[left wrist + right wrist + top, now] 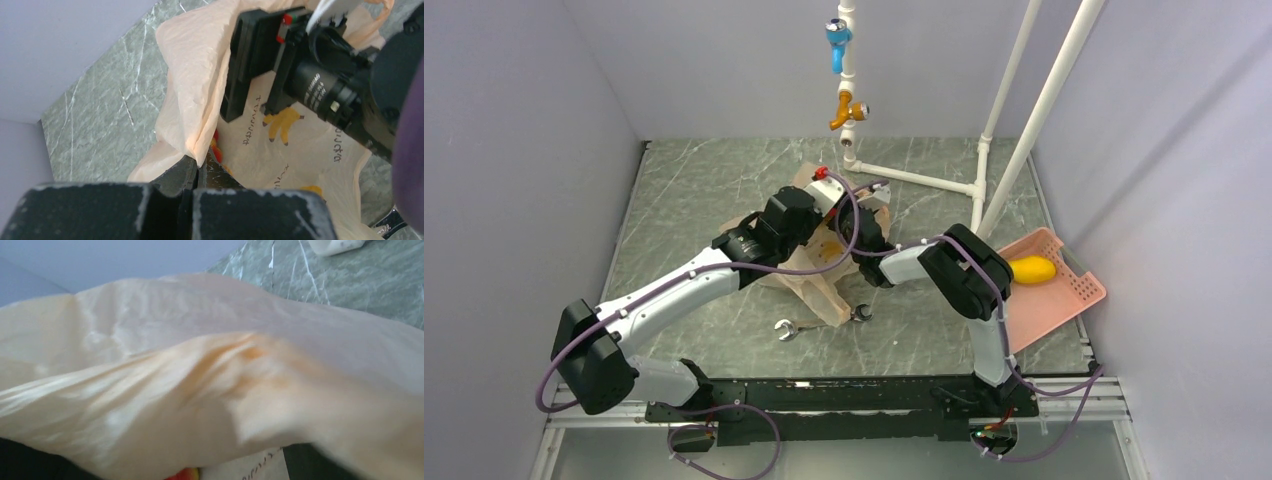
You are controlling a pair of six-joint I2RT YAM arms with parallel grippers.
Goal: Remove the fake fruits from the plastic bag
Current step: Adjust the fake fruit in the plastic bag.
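Fake fruits (216, 150) are judged partly removed: a yellow one (1032, 270) is seen in the pink basket (1079, 290), red ones are glimpsed inside the plastic bag (190, 75), which is pinched at its rim by the left gripper (197, 169) while the right gripper (866, 245) is held agape at its mouth.

You are working in a robotics lab cell. Plain pale walls (524, 150) box in a grey-green, marble-patterned worktop (694, 200). Two robot arms, the left arm (674, 295) and the right arm (969, 280), are bolted to a black rail (824, 395) at its near edge, and purple cables (855, 210) loop loose along them. A white pipe frame (1024, 90) stands on the worktop, carrying a blue tap (836, 40) and an orange tap (848, 108). A camera lens (325, 95) sits on the right wrist.
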